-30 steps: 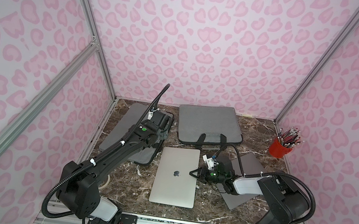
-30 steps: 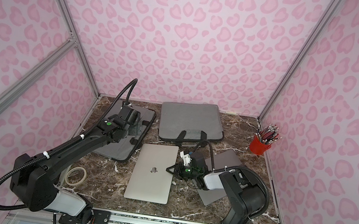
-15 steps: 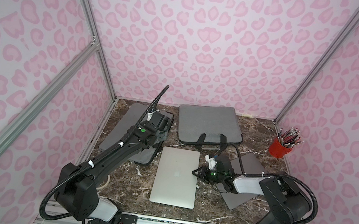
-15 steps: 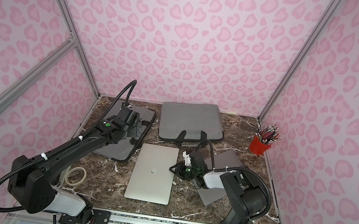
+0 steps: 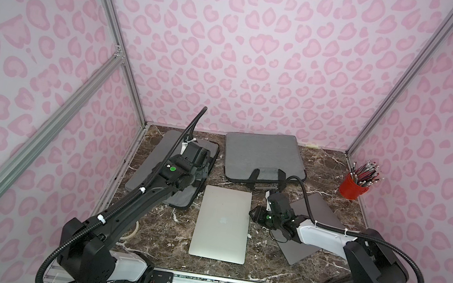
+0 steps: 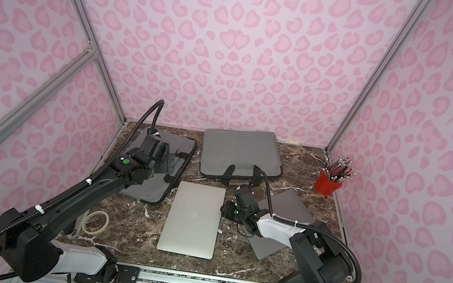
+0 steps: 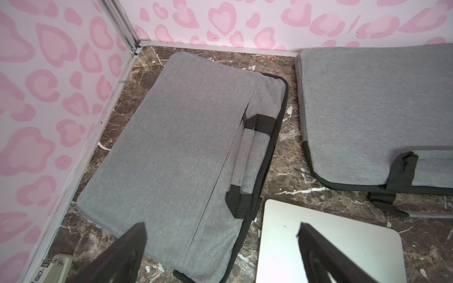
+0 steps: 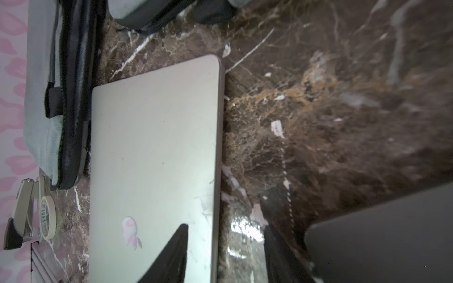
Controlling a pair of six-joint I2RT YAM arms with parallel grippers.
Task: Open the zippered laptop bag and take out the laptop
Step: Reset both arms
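Right gripper (image 8: 225,247): its jaws stand apart over the right edge of the laptop (image 5: 222,222), one finger above the lid and one beyond the edge; they hold nothing.
Left gripper (image 7: 220,247): wide apart and empty, above the near end of the left bag (image 7: 186,156).
Laptop: out of the bag, flat on the table (image 5: 268,256), between the left bag and a dark laptop (image 5: 313,224).
Risk 1: the right finger is very near the lid; if the arm pulls back low, I think it can drag or scratch the laptop.
Risk 2: the laptop lies close to the front of the table; a push from that finger could move it toward the rail.
Risk 3: the left arm reaches above the left bag; going down, it may catch the strap (image 7: 241,201).
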